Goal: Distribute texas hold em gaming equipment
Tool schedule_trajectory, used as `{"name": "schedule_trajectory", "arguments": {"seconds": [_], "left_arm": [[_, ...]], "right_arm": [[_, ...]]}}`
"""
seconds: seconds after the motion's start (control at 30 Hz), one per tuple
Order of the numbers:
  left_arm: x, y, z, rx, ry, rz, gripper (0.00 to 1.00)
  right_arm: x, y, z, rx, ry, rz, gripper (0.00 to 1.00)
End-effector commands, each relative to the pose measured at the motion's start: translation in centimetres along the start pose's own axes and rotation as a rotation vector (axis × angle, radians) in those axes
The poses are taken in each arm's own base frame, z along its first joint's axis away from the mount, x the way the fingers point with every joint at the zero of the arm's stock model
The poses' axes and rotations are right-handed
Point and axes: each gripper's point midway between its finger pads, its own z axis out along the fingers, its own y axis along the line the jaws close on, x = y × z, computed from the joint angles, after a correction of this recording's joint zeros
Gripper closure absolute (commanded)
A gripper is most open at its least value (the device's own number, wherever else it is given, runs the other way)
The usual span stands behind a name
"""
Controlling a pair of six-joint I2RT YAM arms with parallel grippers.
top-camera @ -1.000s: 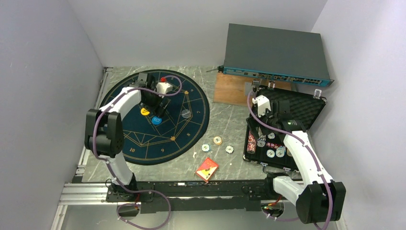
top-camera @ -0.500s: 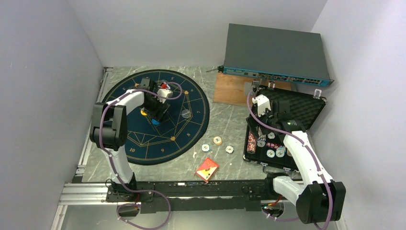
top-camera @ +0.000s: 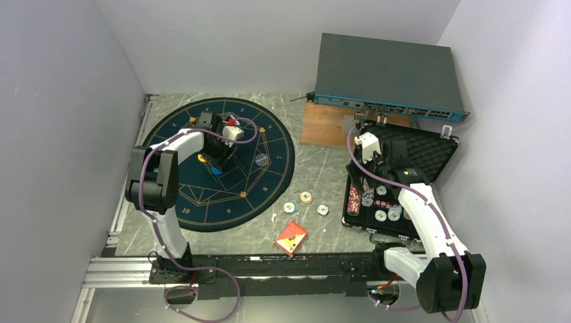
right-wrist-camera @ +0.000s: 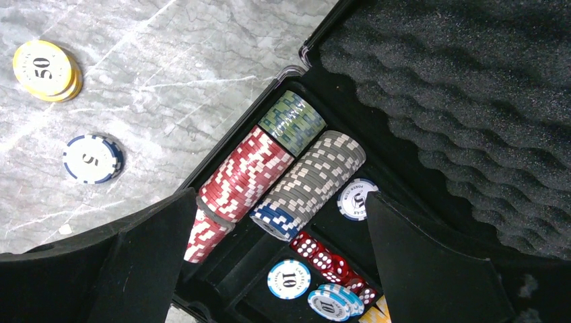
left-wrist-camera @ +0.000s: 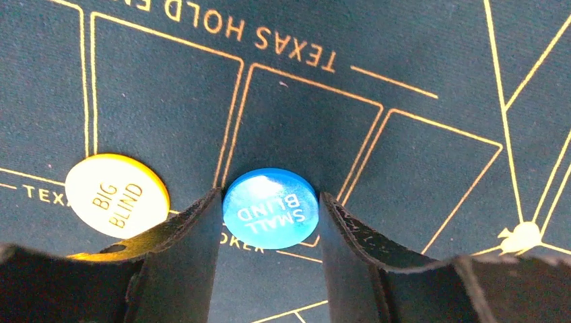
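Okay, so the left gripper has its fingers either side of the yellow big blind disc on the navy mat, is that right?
Not quite. The fingers of the left gripper stand either side of the blue small blind disc on the navy mat. The yellow big blind disc lies beside it, outside the fingers. The left wrist view shows this.

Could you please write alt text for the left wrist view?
Black jaws of the left gripper flank a round blue disc marked SMALL BLIND on a navy gold-lined mat; a round yellow BIG BLIND disc lies beside it.
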Motion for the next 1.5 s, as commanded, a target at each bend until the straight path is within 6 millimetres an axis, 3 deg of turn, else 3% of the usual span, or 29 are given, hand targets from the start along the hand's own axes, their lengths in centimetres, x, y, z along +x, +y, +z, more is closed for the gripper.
{"name": "schedule_trajectory", "arguments": {"seconds": [0.0, 0.13, 0.27, 0.53, 0.8, 0.87, 0.93, 1.0, 1.1, 1.27, 1.47], "left_arm": [[1.7, -1.4, -2.2, 0.041, 0.021, 0.01, 0.57], [3.0, -1.4, -4.9, 0.051, 0.001, 0.01, 0.58], [5.5, -1.0, -6.3, 0.04, 0.01, -0.003, 0.57], [10.4, 1.0, -6.0, 0.02, 0.055, -0.067, 0.57], [11.9, 1.9, -4.4, 0.019, 0.073, -0.108, 0.57], [12.2, 1.8, -4.1, 0.023, 0.078, -0.108, 0.52], [12.6, 1.6, -4.0, 0.022, 0.084, -0.104, 0.3], [12.4, 1.8, -4.4, 0.011, 0.077, -0.1, 0.18], [10.6, 2.0, -5.9, 0.011, 0.027, -0.104, 0.01], [6.6, 3.8, -7.7, -0.004, -0.055, -0.129, 0.0], [3.5, 6.3, -7.1, -0.02, -0.084, -0.161, 0.08]], "right_arm": [[-0.8, -0.5, 0.2, 0.024, -0.033, -0.01, 0.0], [-0.9, -0.3, 0.1, 0.017, -0.038, -0.008, 0.0], [-0.9, -0.3, 0.1, 0.015, -0.038, -0.011, 0.0], [-0.9, -0.2, 0.1, 0.011, -0.04, -0.01, 0.0], [-0.7, -0.1, 0.3, 0.006, -0.029, -0.009, 0.0], [-0.8, -0.2, 0.3, 0.01, -0.029, -0.007, 0.0], [-0.9, -0.2, 0.4, 0.008, -0.03, -0.004, 0.0], [-1.0, -0.1, 0.4, 0.002, -0.033, -0.002, 0.0], [-1.0, 0.1, 0.4, -0.007, -0.035, 0.001, 0.0], [-0.9, 0.3, 0.4, -0.019, -0.035, 0.002, 0.0], [-0.9, 0.3, 0.3, -0.021, -0.035, -0.002, 0.0]]}}
